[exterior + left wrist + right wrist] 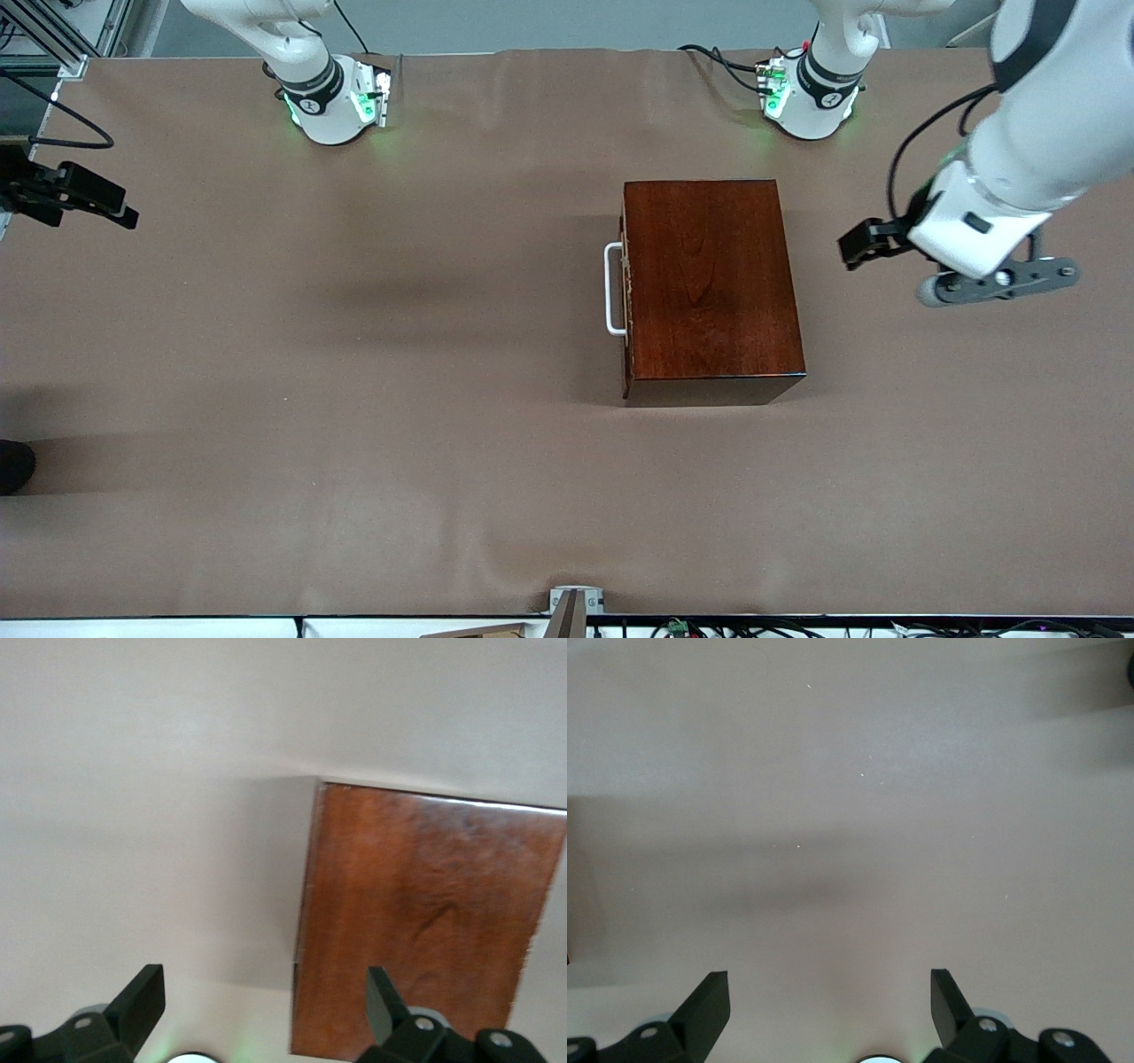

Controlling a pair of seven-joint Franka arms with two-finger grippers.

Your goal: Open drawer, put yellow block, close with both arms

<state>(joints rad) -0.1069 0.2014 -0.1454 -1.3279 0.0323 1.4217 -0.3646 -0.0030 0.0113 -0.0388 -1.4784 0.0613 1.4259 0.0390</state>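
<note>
The dark reddish-brown wooden box (709, 283) stands on the table toward the left arm's end. Its drawer is shut, and the white U-shaped handle (613, 290) faces the right arm's end. The box also shows in the left wrist view (425, 921). My left gripper (866, 244) hangs in the air beside the box, on the side away from the handle. It is open and empty (266, 983). My right gripper (106, 204) hangs over the table's edge at the right arm's end. It is open and empty over bare table (830, 988). The yellow block is out of view.
A brown cloth (354, 399) covers the table. A small metal bracket (576, 602) sits at the edge nearest the front camera. A dark object (13, 465) pokes in at the right arm's end. Cables lie by the left arm's base (811, 97).
</note>
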